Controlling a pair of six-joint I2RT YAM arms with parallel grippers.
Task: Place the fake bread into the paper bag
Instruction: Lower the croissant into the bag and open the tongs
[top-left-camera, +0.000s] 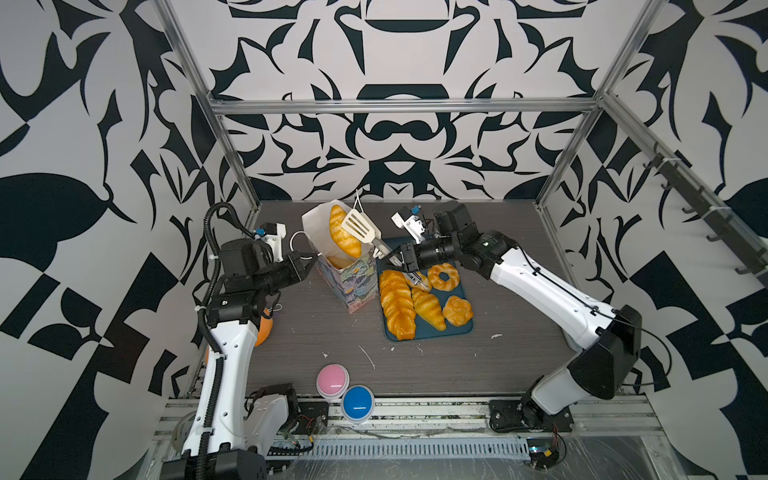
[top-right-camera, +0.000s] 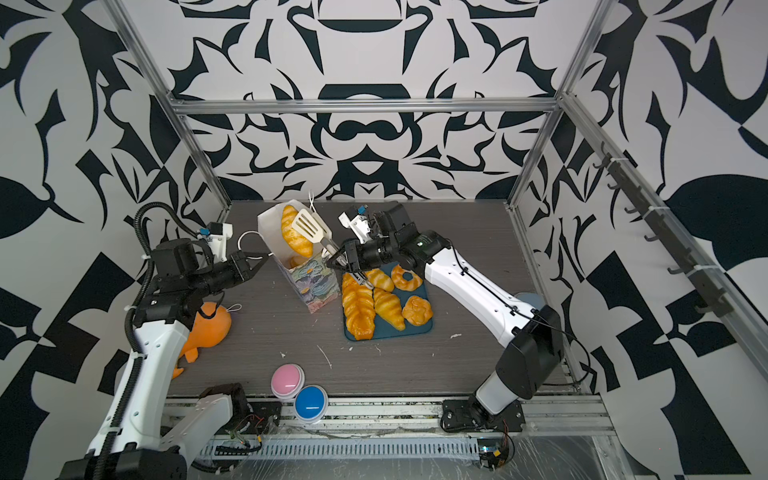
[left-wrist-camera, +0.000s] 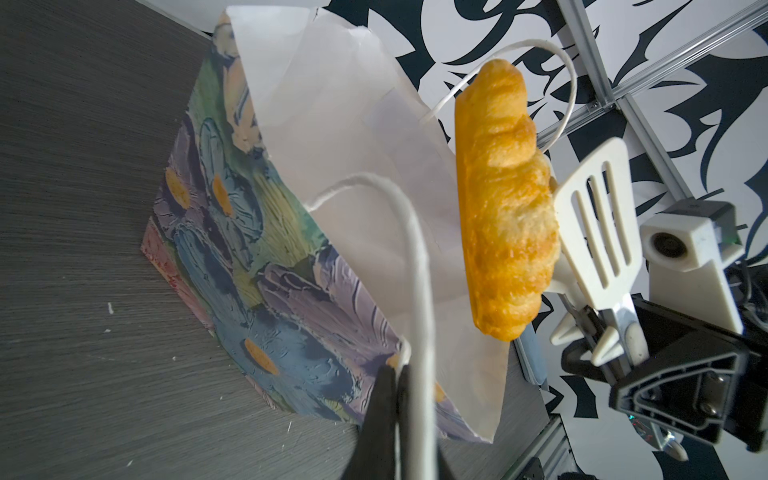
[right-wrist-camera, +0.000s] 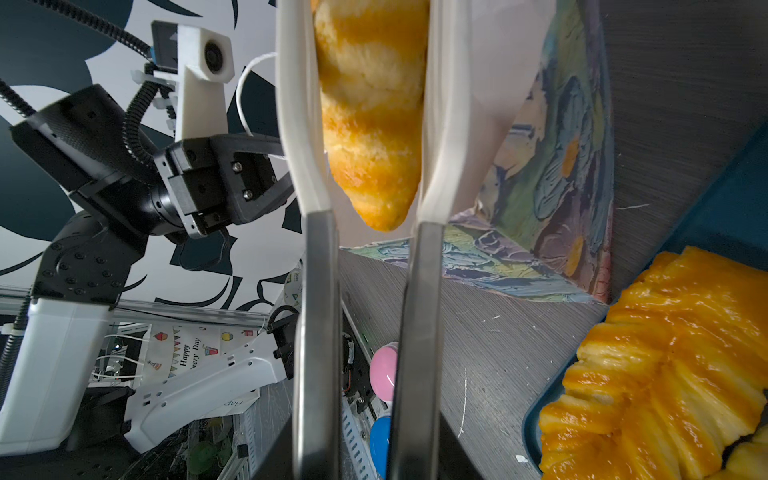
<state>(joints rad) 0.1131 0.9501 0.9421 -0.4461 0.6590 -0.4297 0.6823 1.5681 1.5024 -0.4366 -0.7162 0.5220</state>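
Seven pastries: five on the one blue tray (top-left-camera: 462, 329), namely braided loaf (top-left-camera: 397, 305), large croissant (top-left-camera: 428, 309), small croissant (top-right-camera: 380, 279), ring doughnut (top-left-camera: 444, 276) and knotted roll (top-left-camera: 457, 311). There is a held croissant (top-left-camera: 344, 237) in the single tongs (top-left-camera: 360, 226), and one piece (top-left-camera: 337, 262) inside the one paper bag (top-left-camera: 353, 284). Two buttons sit at lower centre: pink button (top-left-camera: 332, 380) and blue button (top-left-camera: 358, 402). One orange toy (top-right-camera: 212, 328) is at the left.

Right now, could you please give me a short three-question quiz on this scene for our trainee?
1. True or false: the left gripper is shut on the paper bag's cord handle.
2. What does the right gripper hold? A) nothing B) white tongs C) the cord handle
3. How many pastries lie on the blue tray?
Key: 1 true. 2 B; the tongs clamp a croissant over the bag's mouth. 3 five.
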